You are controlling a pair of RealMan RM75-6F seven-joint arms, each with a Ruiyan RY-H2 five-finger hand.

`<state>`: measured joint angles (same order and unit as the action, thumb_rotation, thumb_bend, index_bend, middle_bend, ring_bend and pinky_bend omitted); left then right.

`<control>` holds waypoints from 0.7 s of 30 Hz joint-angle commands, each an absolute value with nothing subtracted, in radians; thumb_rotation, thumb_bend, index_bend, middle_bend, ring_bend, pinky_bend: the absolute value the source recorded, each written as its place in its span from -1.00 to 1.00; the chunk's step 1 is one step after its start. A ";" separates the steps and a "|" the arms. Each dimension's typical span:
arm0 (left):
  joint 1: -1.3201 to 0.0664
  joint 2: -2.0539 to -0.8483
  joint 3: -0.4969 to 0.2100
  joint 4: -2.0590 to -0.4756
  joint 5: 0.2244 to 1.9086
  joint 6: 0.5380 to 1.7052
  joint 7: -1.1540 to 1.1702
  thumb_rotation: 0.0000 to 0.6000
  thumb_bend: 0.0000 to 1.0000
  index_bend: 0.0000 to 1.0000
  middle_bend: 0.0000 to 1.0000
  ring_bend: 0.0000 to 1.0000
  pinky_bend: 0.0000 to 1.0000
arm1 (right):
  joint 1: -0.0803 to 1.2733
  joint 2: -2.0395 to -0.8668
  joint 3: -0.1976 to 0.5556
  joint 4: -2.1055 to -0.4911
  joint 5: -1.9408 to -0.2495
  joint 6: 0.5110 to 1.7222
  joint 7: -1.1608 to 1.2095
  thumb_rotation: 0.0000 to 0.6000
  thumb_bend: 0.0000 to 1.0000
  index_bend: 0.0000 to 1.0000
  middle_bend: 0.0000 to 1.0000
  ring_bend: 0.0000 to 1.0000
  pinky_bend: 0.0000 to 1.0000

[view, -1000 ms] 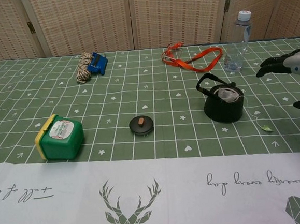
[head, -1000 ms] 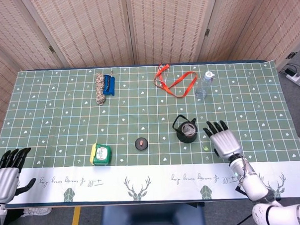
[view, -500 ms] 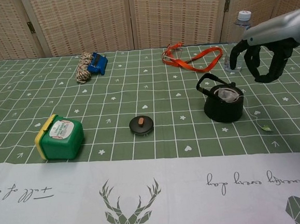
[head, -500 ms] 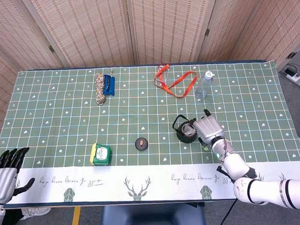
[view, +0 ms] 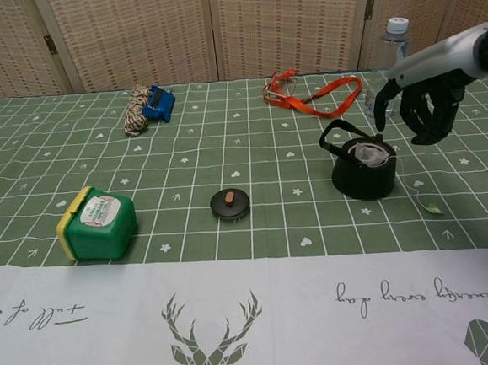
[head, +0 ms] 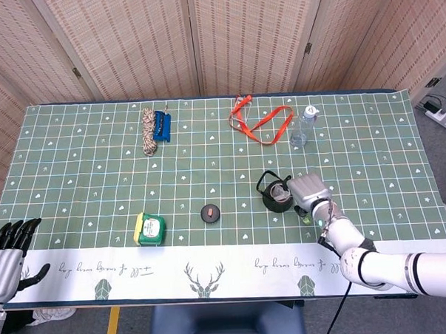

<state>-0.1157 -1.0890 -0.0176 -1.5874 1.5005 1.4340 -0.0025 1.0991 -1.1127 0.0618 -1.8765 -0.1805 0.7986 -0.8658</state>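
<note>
A black teapot stands lidless on the green cloth, with a teabag inside and its green tag lying to the right. The round black lid lies apart to the teapot's left. My right hand hovers just above and to the right of the teapot, fingers half closed and pointing down, holding nothing. My left hand stays off the table's near left corner, fingers apart and empty; the chest view does not show it.
A green tin with a yellow rim sits near the front left. At the back lie a coiled rope with a blue item, an orange lanyard and a water bottle.
My right hand has swung from the table's right side leftward and up, coming over the teapot's right side. The left hand has barely moved.
</note>
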 commanded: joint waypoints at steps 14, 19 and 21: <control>-0.111 -1.086 -0.019 -1.582 1.510 1.448 -0.021 1.00 -0.51 -1.00 -0.88 -0.95 -0.97 | 1.217 -1.140 -0.043 -1.720 -0.094 0.592 -0.703 1.00 -0.11 -0.42 0.43 0.09 0.49; -0.109 -1.086 -0.020 -1.580 1.510 1.453 -0.027 1.00 -0.51 -1.00 -0.88 -0.95 -0.96 | 1.254 -1.151 -0.088 -1.712 -0.077 0.574 -0.679 1.00 -0.12 -0.49 0.43 0.09 0.49; -0.109 -1.086 -0.020 -1.579 1.510 1.452 -0.030 1.00 -0.51 -1.00 -0.87 -0.95 -0.96 | 1.268 -1.155 -0.103 -1.704 -0.070 0.567 -0.665 1.00 -0.12 -0.53 0.43 0.09 0.49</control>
<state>-0.1091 -1.0858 -0.0203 -1.5793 1.5103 1.4525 -0.0296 1.2625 -1.1514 -0.0961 -1.7089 -0.0745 0.5714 -0.6713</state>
